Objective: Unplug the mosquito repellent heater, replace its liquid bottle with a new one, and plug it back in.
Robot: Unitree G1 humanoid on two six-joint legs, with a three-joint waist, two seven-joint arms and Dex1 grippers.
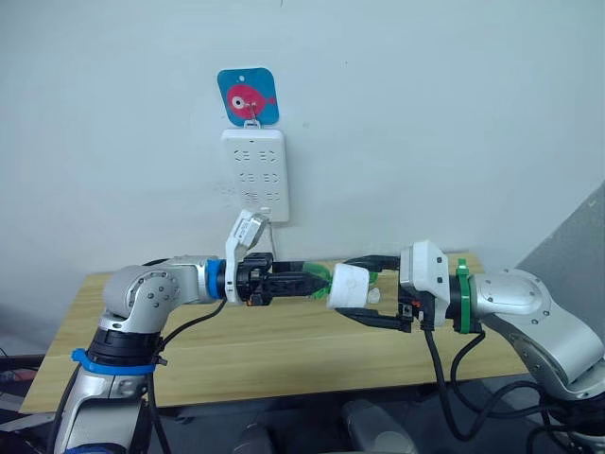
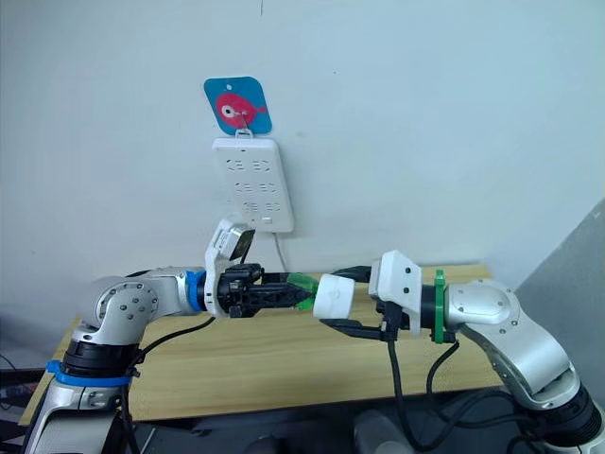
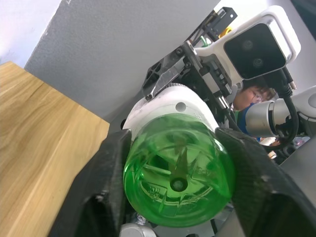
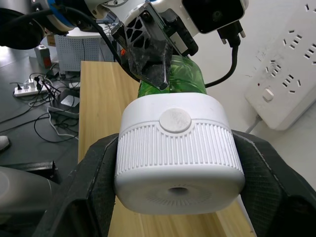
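I have a light wooden table [image 1: 284, 364] pushed against a pale, plain wall [image 1: 425, 113]. A tall white power strip [image 1: 254, 175] hangs on that wall above the table's back edge, under a blue square hook plate with a pink fish [image 1: 248, 96] on it. A grey panel [image 1: 567, 236] stands at the table's right end. In the right wrist view I can see cables and a second white power strip [image 4: 24, 89] on the floor beyond the table.

The mosquito repellent heater [image 1: 350, 286] is off the wall, held in the air above the table, between the two arms and below the power strip. Its long axis lies roughly level, running left to right. The green liquid bottle [image 1: 319, 280] sticks out of its left end toward my left arm, and the vented face with the small round hole [image 4: 177, 190] points back toward my right wrist.

My right gripper [image 1: 364, 288] is clamped on the white heater body, one black finger above and one below. My left gripper [image 1: 301, 280] is opening around the green bottle, a finger on either side of its base [image 3: 177, 170].

A person's face is partly visible behind the right arm in the left wrist view.
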